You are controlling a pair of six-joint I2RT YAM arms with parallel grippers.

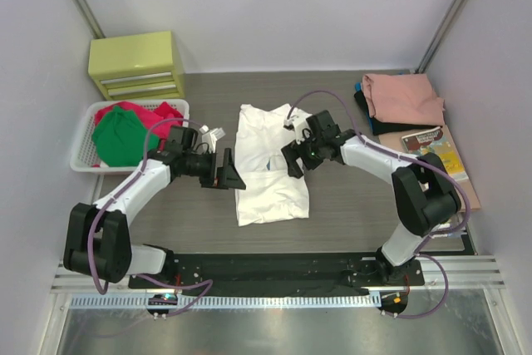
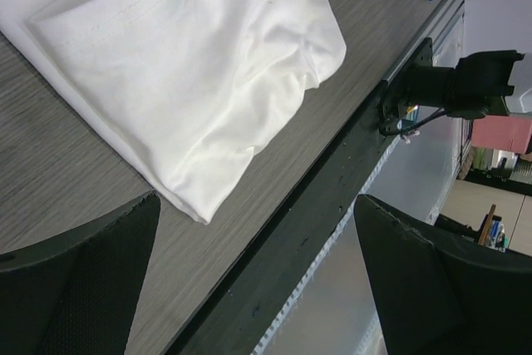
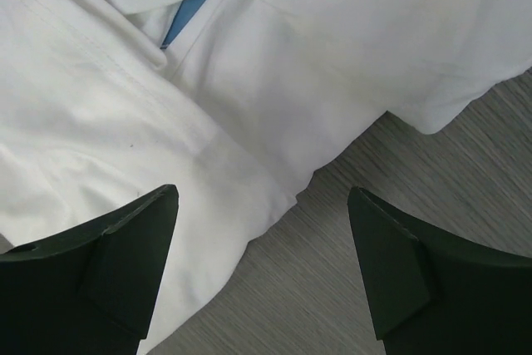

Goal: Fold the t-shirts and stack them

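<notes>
1. Top external, main item: the white t-shirt [image 1: 270, 176] lies partly folded at mid-table, between the two grippers. Its upper right edge is hidden under the right gripper [image 1: 293, 160] and wrist. The left gripper [image 1: 224, 170] hangs just beside the shirt's left edge.
2. Top external, other stock: a red t-shirt [image 1: 158, 114] and a green t-shirt [image 1: 120, 137] are bundled in the basket [image 1: 83, 155] at far left, and their shapes cannot be made out. A salmon-pink t-shirt [image 1: 403, 97] lies folded on a black t-shirt [image 1: 386, 126] at far right, with only the black one's edge showing. A book [image 1: 440, 151] lies just below that stack. A yellow drawer unit [image 1: 137, 64] stands behind the basket.
3. Top external, room: bare table [image 1: 349, 197] shows between the white shirt and the right-hand stack. More shows between the shirt's near hem and the black rail at the arms' bases.
4. Left wrist: only the shirt's near corner is in frame, and the rest is cut off at the top and left. The corner stops short of the table's dark front edge. Both fingers stand wide apart, holding nothing.
5. Right wrist: white cloth fills most of the frame in overlapping folds. A sliver of blue shows in one fold. The shirt's edge runs between the fingers, with bare table on the near side. The fingers are spread wide, with no cloth pinched.
</notes>
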